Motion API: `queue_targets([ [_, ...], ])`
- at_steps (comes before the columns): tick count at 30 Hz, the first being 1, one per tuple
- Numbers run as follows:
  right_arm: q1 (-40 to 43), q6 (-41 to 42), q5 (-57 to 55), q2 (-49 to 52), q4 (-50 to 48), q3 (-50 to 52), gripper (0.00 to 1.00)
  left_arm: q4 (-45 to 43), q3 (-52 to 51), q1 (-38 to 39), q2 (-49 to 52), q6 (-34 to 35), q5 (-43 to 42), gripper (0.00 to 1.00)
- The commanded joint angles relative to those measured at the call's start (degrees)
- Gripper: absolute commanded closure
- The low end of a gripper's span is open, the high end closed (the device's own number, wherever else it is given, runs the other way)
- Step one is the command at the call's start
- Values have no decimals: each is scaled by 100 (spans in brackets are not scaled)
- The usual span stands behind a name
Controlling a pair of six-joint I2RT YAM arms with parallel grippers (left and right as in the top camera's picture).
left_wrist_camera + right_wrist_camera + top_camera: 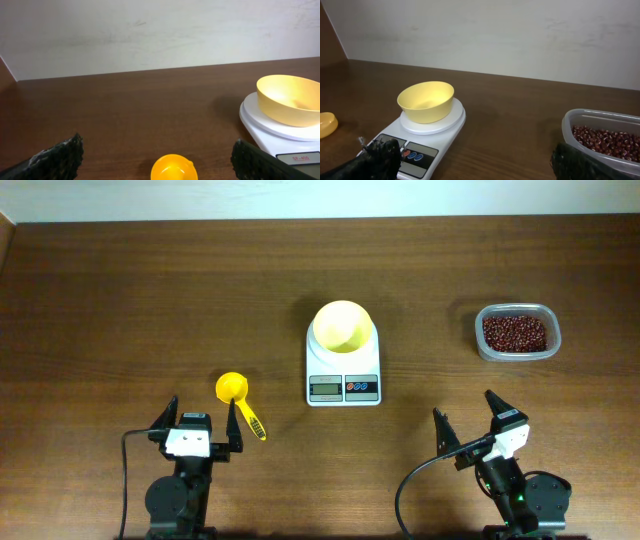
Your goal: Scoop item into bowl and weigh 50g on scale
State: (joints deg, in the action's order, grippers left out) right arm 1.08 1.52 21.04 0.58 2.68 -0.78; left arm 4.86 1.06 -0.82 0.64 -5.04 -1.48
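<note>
The pale-yellow bowl [343, 326] [290, 99] [426, 101] stands empty on the white scale [343, 375] [395, 145] at the table's middle. Dark red-brown beans [515, 333] [605, 140] fill a clear container [517, 332] [570, 125] at the right. A yellow scoop [236, 395] [174, 168] lies on the wood left of the scale, handle toward the front. My left gripper [200, 427] [157, 155] sits open near the front edge, just left of the scoop's handle. My right gripper [468, 412] [475, 157] is open at the front right, with nothing between its fingers.
The brown wooden table [150, 300] ends at a pale wall along the back. Black cables trail from both arm bases at the front edge.
</note>
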Motion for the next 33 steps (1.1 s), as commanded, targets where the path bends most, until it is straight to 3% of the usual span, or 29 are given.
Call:
queue_targets([
  [1, -98, 20, -522, 17, 31, 46, 1, -15, -52, 35, 35, 48, 39, 1],
  [33, -98, 20, -522, 17, 33, 46, 1, -37, -52, 35, 35, 55, -203, 1],
])
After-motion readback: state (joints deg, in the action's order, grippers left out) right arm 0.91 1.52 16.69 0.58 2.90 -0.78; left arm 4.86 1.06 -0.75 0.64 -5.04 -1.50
